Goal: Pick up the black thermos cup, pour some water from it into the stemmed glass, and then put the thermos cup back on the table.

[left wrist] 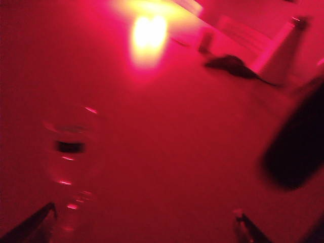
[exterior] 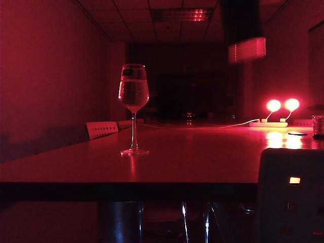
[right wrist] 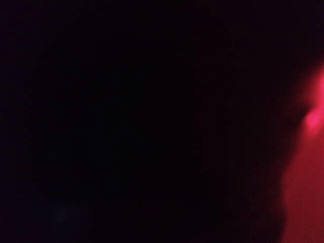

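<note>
The stemmed glass (exterior: 133, 96) stands upright on the red-lit table (exterior: 202, 162), left of centre, with liquid in its bowl. It shows blurred in the left wrist view (left wrist: 71, 152), close to one fingertip of my left gripper (left wrist: 142, 218), which is open wide and holds nothing. The black thermos cup (exterior: 246, 49) is off the table, a blurred shape high at the right. It appears as a dark tilted oblong (left wrist: 296, 149) from the left wrist and as a black mass (right wrist: 152, 121) filling the right wrist view. My right gripper holds it; its jaws are lost in the dark.
Two bright lamps (exterior: 282, 105) sit on a white power strip (exterior: 268, 124) at the far right. A small tumbler (exterior: 318, 126) stands at the right edge. A dark boxy shape (exterior: 291, 197) with a lit square fills the near right corner. Chair backs (exterior: 101, 129) line the left side.
</note>
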Available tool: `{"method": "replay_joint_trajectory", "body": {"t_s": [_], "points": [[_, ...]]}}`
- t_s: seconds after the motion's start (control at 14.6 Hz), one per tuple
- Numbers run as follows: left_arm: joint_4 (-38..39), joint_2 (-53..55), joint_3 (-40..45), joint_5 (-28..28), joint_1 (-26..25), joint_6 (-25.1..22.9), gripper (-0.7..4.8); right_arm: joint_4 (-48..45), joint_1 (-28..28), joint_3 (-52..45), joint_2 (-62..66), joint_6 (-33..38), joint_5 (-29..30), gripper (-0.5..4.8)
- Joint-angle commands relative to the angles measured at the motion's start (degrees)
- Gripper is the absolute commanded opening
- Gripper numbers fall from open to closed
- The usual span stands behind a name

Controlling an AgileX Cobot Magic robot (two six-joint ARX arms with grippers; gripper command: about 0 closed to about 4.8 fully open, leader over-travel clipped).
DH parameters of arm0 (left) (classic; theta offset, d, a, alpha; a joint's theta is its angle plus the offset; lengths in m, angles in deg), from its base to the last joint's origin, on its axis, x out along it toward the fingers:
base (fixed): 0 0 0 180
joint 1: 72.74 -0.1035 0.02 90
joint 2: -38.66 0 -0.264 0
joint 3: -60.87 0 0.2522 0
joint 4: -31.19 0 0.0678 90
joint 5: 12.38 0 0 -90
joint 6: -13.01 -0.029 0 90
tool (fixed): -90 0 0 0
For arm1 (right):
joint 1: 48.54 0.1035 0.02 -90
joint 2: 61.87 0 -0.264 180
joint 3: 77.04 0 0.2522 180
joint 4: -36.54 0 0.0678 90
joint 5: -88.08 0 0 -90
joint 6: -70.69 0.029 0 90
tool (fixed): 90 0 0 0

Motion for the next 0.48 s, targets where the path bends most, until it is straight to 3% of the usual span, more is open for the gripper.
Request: {"method": "replay_joint_trajectory", "body": {"t_s": [0.07, 0.27, 0.48], "points": [[-0.90, 0.24, 3.13, -1.22, 2.67, -0.50, 4.79, -19.85, 0.04, -11.30, 0.94, 0.63, -0.24, 1.80], [-2.75, 2.14, 7.85, -0.81, 5.49, -1.11, 4.79, -34.10, -0.07, -18.97, 7.06, 0.66, -5.16, 1.79], [-7.19, 3.08, 11.76, -0.81, 5.77, -0.87, 4.79, -45.86, -0.37, -19.15, 17.73, 0.92, -4.55, 1.79]]}}
